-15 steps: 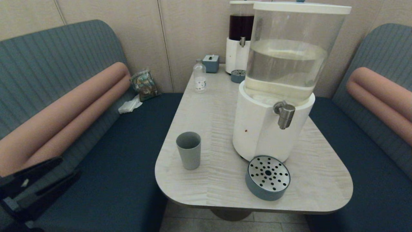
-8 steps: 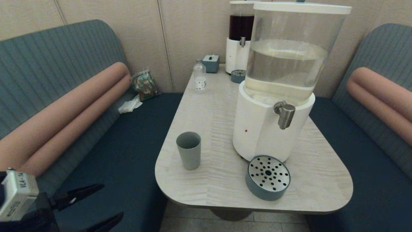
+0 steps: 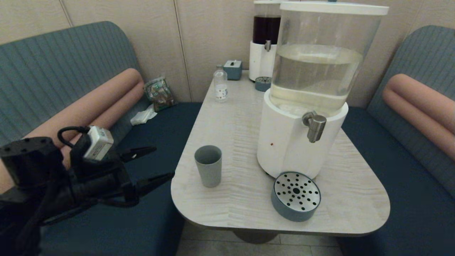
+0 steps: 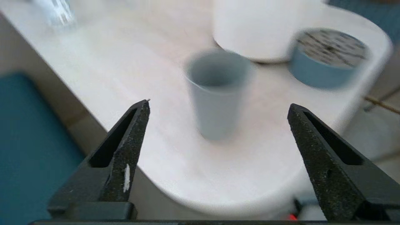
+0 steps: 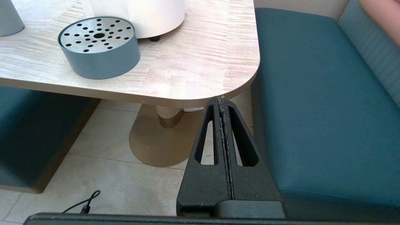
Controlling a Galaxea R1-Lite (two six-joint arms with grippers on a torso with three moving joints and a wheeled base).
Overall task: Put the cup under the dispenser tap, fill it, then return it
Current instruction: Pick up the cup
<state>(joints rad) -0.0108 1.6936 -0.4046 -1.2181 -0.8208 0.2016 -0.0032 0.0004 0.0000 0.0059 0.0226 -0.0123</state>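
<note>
The grey-blue cup (image 3: pixel 208 165) stands upright on the table's left side, left of the large white-based dispenser (image 3: pixel 298 142); the left wrist view shows the cup (image 4: pixel 215 93) too. The steel dispenser tap (image 3: pixel 314 127) juts from the base, above a round blue drip tray (image 3: pixel 296 201) with a perforated steel top. My left gripper (image 3: pixel 159 163) hovers open just off the table's left edge, pointing at the cup, with nothing between its fingers (image 4: pixel 131 134). My right gripper (image 5: pixel 221 101) is shut and empty, parked low below the table's near right corner, out of the head view.
A second dispenser with dark liquid (image 3: pixel 265 46), a small clear bottle (image 3: pixel 220 85), a small blue box (image 3: pixel 233 69) and another drip tray (image 3: pixel 263 84) stand at the table's far end. Blue bench seats (image 3: pixel 142 149) flank the table (image 3: pixel 227 199). Wrappers (image 3: pixel 159 93) lie on the left seat.
My left arm has come down and moved right toward the table, with its open fingers now level with the cup. The cup and dispenser have not moved.
</note>
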